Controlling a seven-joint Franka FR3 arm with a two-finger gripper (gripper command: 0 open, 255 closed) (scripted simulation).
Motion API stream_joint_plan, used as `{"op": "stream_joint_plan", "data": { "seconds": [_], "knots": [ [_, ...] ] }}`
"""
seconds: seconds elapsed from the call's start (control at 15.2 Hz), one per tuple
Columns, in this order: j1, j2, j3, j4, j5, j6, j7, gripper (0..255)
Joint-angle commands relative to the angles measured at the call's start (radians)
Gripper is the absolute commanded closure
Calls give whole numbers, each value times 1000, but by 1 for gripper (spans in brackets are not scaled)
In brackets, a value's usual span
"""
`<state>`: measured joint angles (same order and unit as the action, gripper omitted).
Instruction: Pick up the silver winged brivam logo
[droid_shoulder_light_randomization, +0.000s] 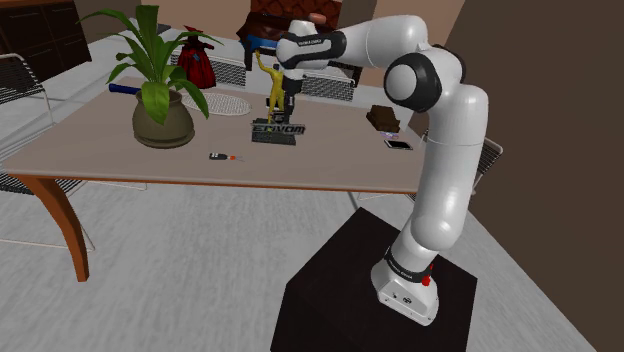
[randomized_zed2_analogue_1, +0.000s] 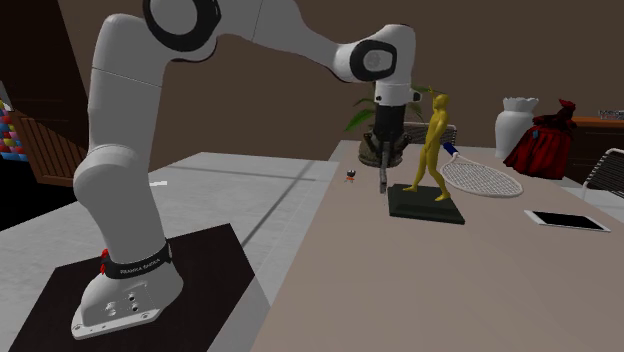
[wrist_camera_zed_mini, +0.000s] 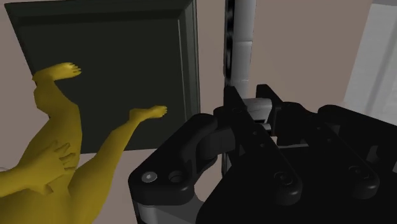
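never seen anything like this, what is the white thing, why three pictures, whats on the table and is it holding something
It's a simulated white robot arm standing on a dark box beside a table. The shoulder view looks over the table from beside the box. The second exterior view looks along the table from another side. The wrist view comes from a camera on the arm's own hand.

On the table are a potted plant, a yellow figurine on a dark base, a silver lettered logo beside that base, and a racket.

The black gripper hangs right by the figurine, close to the logo. Whether it has gripped anything can't be told from these pictures.
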<state>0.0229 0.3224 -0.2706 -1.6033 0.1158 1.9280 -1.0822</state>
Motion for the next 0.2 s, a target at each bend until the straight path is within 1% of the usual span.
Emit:
{"op": "stream_joint_plan", "data": {
  "seconds": [0.0, 0.13],
  "knots": [
    [0, -4, -1, 22, -2, -26, 2, 255],
    [0, -4, -1, 24, -2, -28, 2, 255]
  ]
}}
